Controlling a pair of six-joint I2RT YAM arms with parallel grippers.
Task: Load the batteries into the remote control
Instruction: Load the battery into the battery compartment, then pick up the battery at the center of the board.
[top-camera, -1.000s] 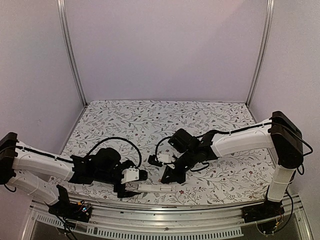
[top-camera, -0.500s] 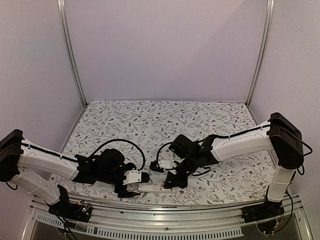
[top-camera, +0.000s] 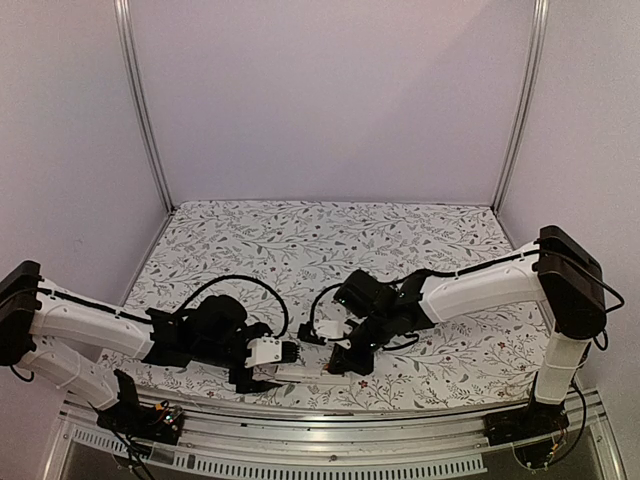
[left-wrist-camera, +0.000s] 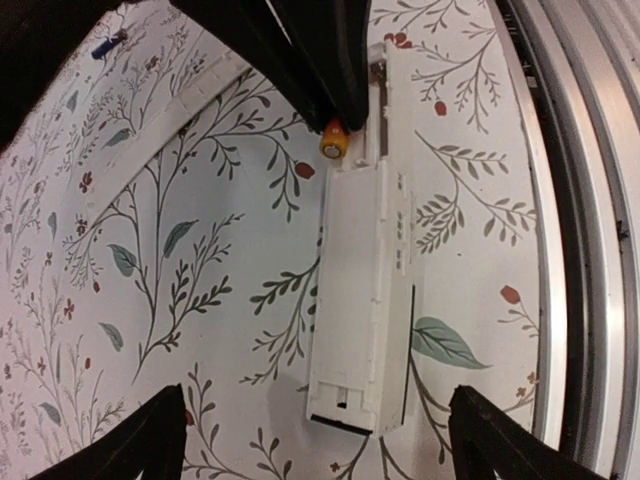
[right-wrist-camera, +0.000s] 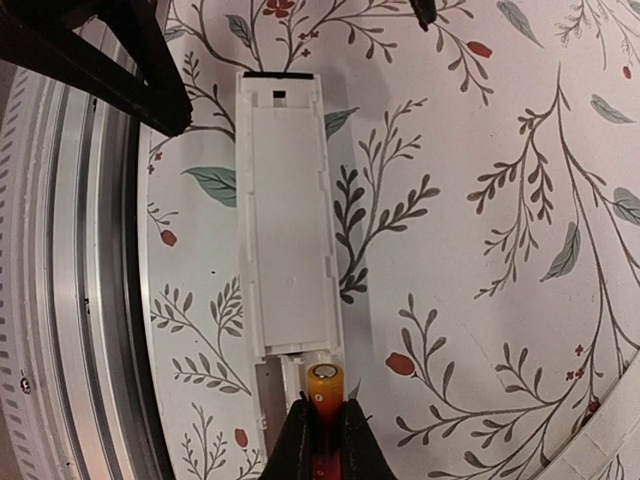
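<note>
The white remote control (left-wrist-camera: 362, 300) lies on the flowered table near its front edge, back side up, and also shows in the right wrist view (right-wrist-camera: 285, 230) and the top view (top-camera: 308, 376). My right gripper (right-wrist-camera: 325, 432) is shut on a battery (right-wrist-camera: 326, 385) with an orange-red end. It holds the battery tip at the open battery bay (right-wrist-camera: 272, 390) at the remote's right end. The battery also shows in the left wrist view (left-wrist-camera: 333, 145). My left gripper (left-wrist-camera: 322, 445) is open, its fingers either side of the remote's left end without touching it. A blue battery also lies on the table.
A thin flat white cover strip (left-wrist-camera: 160, 130) lies on the table beyond the remote and also shows in the right wrist view (right-wrist-camera: 592, 448). The metal rail of the table's front edge (left-wrist-camera: 580, 200) runs close beside the remote.
My right gripper still holds the battery at the remote's right end. My left gripper has stayed at the remote's left end.
</note>
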